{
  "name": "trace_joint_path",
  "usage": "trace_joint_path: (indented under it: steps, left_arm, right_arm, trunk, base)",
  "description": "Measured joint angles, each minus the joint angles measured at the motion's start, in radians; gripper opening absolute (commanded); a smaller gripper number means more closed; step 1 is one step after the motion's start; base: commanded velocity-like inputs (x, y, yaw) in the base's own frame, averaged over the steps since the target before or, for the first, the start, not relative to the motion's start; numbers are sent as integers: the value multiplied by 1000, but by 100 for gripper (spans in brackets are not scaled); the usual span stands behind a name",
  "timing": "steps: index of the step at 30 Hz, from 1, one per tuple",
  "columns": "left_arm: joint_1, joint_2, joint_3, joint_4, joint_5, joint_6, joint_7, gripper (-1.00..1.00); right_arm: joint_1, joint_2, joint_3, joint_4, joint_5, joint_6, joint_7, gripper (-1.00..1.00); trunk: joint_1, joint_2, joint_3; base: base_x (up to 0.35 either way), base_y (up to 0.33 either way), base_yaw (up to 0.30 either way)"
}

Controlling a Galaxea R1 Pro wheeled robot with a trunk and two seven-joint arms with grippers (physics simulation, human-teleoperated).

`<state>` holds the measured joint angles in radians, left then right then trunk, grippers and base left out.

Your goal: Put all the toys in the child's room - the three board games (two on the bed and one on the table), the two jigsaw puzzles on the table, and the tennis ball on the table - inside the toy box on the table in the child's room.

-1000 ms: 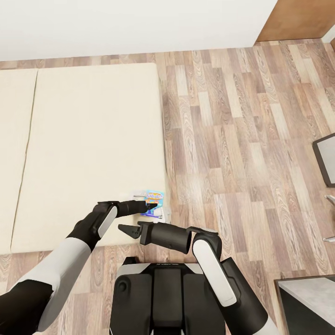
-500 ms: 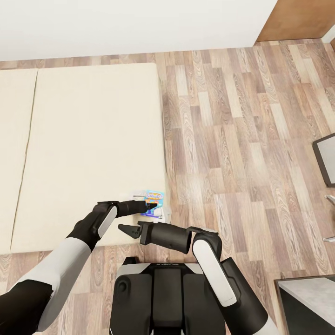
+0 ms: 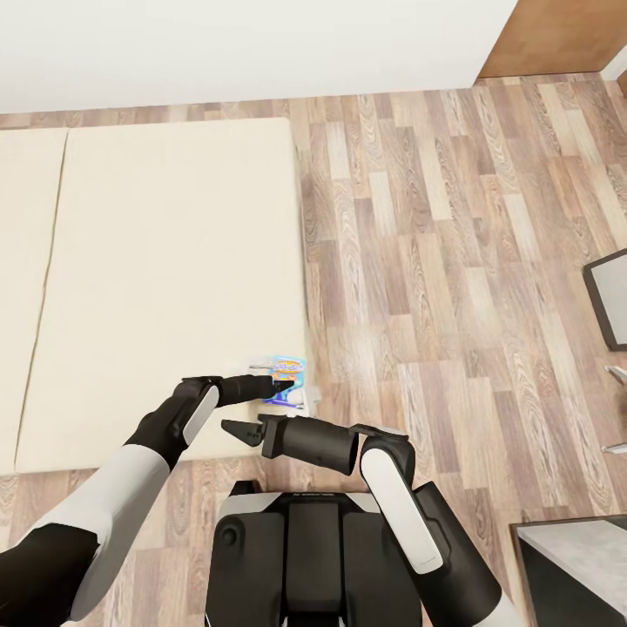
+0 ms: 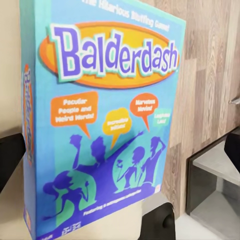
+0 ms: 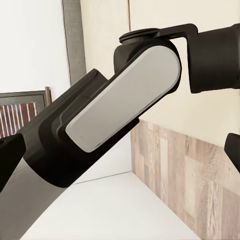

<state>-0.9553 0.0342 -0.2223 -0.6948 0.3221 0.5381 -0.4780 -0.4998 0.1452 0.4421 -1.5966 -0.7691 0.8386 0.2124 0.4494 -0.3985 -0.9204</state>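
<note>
1. Slightly shifted since a second ago is the whole head view, so the camera moved; the blue board game (image 3: 286, 380) keeps its place at the near right corner of the bed (image 3: 174, 279).
2. Left gripper (image 3: 277, 385) is at the box; in the left wrist view the box (image 4: 102, 120) sits between the dark fingers (image 4: 10, 160), apparently clamped.
3. Risk: held near one edge, it could tilt or slip off onto the floor (image 3: 453, 261).
4. Right gripper (image 3: 239, 428) hangs just beside the bed's near edge, jaws apart, holding nothing.
</note>
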Motion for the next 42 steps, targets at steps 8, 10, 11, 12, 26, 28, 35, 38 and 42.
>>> trace_joint_path:
  steps: [8, 10, 11, 12, 26, 28, 35, 38, 42]
  left_arm:
    - [0, 0, 0, 0, 1, 0, -1, 100]
    - [0, 0, 0, 0, 1, 0, -1, 100]
    - [0, 0, 0, 0, 1, 0, -1, 100]
    - [0, 0, 0, 0, 1, 0, -1, 100]
    - [0, 0, 1, 0, 1, 0, -1, 100]
    - [0, 0, 1, 0, 1, 0, -1, 100]
    - [0, 0, 2, 0, 1, 0, -1, 100]
    - [0, 0, 2, -1, 1, 0, -1, 100]
    - [0, 0, 2, 0, 1, 0, 0, 100]
  right_arm:
    - [0, 0, 0, 0, 0, 0, 0, 100]
    - [0, 0, 0, 0, 0, 0, 0, 100]
    - [0, 0, 1, 0, 0, 0, 0, 100]
    - [0, 0, 0, 0, 0, 0, 0, 100]
    - [0, 0, 0, 0, 0, 1, 0, 100]
    - [0, 0, 0, 0, 0, 1, 0, 100]
    - [0, 0, 0, 0, 0, 1, 0, 100]
    - [0, 0, 1, 0, 0, 1, 0, 100]
    - [0, 0, 0, 0, 0, 1, 0, 100]
  trunk:
    - [0, 0, 0]
    - [0, 0, 0]
    - [0, 0, 0]
    - [0, 0, 0]
    - [0, 0, 0]
    - [0, 0, 0]
    - [0, 0, 0]
    - [0, 0, 0]
    - [0, 0, 0]
  base:
    - [0, -96, 0]
    - [0, -24, 0]
    - [0, -14, 0]
    - [0, -11, 0]
    - [0, -50, 0]
    - [0, -24, 0]
    - [0, -6, 0]
    - [0, 0, 0]
    - [0, 0, 0]
